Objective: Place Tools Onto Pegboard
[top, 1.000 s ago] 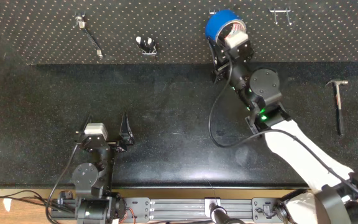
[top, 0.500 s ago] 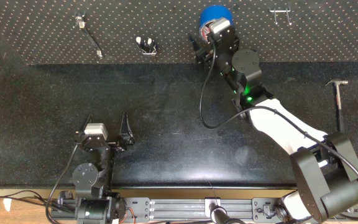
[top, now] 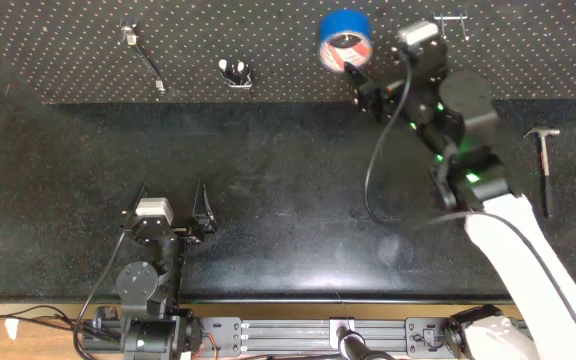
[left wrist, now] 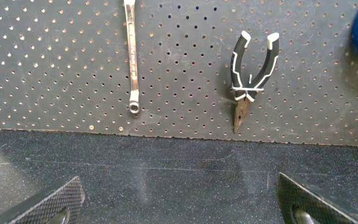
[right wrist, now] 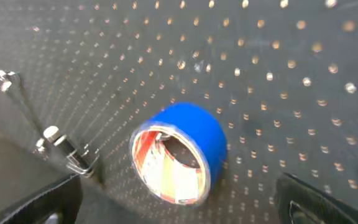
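One blue tape roll (top: 345,40) (right wrist: 179,155) sits against the pegboard (top: 68,50), just ahead of the right gripper (top: 364,84) and apart from it, its open core turned toward the gripper; what holds it there I cannot tell; the right gripper is released, its two fingers spread wide and grasping nothing. One metal hook (top: 451,24) juts from the board near that gripper's outer side; one hammer (top: 543,170) lies flat on the black table (top: 288,200), well apart from it. The left gripper (top: 172,190) (left wrist: 179,208) is also released, fingers wide, low over the table; ahead of it one pair of pliers (top: 235,71) (left wrist: 250,74) and one wrench (top: 145,60) (left wrist: 130,56) hang on the pegboard, well apart from its fingers.
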`<state>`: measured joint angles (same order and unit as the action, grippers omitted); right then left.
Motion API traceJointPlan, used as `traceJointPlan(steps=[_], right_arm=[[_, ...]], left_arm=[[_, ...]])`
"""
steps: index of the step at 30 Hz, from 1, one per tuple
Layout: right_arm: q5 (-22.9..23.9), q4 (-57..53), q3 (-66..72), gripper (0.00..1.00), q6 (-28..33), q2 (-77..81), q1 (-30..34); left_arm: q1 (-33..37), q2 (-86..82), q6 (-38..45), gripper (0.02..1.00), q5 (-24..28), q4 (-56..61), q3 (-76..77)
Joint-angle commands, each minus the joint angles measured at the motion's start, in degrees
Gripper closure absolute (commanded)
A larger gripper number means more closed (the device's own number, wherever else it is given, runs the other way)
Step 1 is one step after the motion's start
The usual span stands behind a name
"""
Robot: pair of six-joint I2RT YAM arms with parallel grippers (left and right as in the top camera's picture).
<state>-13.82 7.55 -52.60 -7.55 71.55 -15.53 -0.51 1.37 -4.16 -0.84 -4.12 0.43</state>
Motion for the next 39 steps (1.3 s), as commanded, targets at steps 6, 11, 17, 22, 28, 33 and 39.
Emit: traceJointPlan(steps=[6,11,17,22,28,33,39], right_arm=[[2.62,-26.64,0.07,0.005,-4.57,-6.86,1.29],[10.23,-43.67,0.07,0.003,-5.49,-6.93,9.09],[19.34,-58.12,0.07,0.003,1.03,-4.92,24.46],[15.54,-58.75,0.07,0.003,12.81,-0.28,37.62],[6.91,-58.14,0.07,0.003,26.36,4.94,53.16],[4.09,-56.87,0.07,0.003,40.3,11.43,58.42],[4.07,-50.93,0.07,0.003,43.76,16.85,58.9]], left_arm=[[0.13,-0.59,-0.09,0.023,0.48,-0.42,-0.11],[0.13,-0.59,-0.09,0.023,0.48,-0.42,-0.11],[0.13,-0.59,-0.09,0.023,0.48,-0.42,-0.11],[0.13,-0.59,-0.07,0.02,0.48,-0.42,-0.11],[0.13,-0.59,-0.09,0.025,0.48,-0.42,-0.11],[0.13,-0.59,-0.09,0.023,0.48,-0.42,-0.11],[0.13,-0.59,-0.09,0.02,0.48,-0.42,-0.11]])
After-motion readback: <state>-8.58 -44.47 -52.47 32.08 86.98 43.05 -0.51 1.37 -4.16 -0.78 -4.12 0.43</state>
